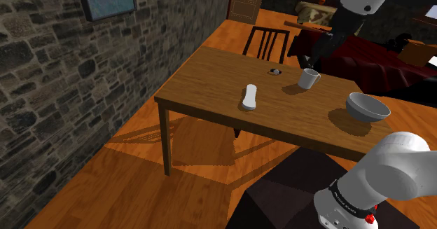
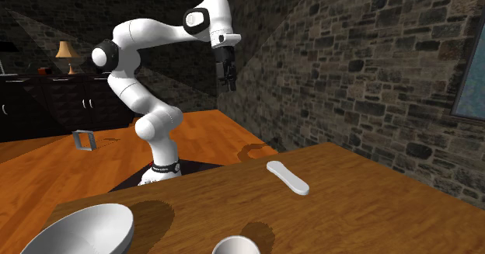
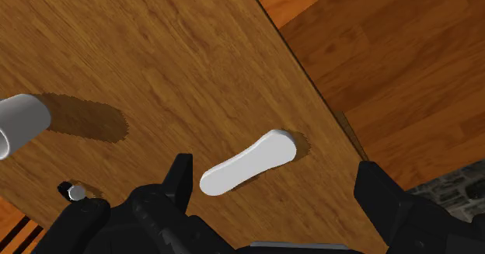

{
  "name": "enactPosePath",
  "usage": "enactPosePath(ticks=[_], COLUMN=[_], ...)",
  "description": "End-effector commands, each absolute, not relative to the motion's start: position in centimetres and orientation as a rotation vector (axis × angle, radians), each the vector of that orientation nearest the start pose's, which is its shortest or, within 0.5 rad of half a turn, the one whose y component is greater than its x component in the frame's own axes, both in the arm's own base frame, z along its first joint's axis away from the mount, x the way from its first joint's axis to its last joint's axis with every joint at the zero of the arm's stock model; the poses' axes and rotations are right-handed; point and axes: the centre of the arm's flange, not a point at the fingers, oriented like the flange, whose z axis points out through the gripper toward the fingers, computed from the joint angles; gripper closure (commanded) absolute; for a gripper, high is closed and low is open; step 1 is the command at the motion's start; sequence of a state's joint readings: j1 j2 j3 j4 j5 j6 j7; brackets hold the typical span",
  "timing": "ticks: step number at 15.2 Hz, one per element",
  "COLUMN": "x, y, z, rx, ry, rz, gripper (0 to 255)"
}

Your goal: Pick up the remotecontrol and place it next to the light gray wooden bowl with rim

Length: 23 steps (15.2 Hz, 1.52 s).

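Note:
A white elongated remote control [image 1: 249, 96] [image 2: 287, 177] [image 3: 249, 161] lies flat on the wooden table [image 1: 210, 77], near the table's edge toward the stone wall. The light grey rimmed bowl [image 1: 367, 107] [image 2: 78, 229] stands at the table's near corner, toward the shoulder view's right. My black gripper [image 1: 316, 56] [image 2: 228, 81] [image 3: 276, 190] hangs high above the table, open, fingers wide apart with nothing between them. In the wrist view the remote lies far below, between the two fingers [image 3: 183, 179].
A white mug [image 1: 307, 79] [image 2: 235, 246] [image 3: 19, 122] stands between remote and bowl. A small dark object [image 1: 274, 71] [image 3: 72, 191] lies further back. A dark chair [image 1: 266, 42] is tucked at the far side. The stone wall [image 1: 70, 80] runs along the shoulder view's left.

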<state>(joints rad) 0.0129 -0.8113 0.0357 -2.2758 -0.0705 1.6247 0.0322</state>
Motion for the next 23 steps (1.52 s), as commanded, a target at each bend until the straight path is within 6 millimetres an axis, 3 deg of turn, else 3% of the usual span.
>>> enactPosePath(ticks=[1,12,23], x=[30.4,41.7,51.9], y=[1.2,1.2,-1.7], z=[64.2,54.0,43.1], rx=[-3.221,-3.146,-2.988], ry=[-0.009,0.500,0.982], rz=[-0.264,-0.159,-0.053], gripper=[0,0,0])
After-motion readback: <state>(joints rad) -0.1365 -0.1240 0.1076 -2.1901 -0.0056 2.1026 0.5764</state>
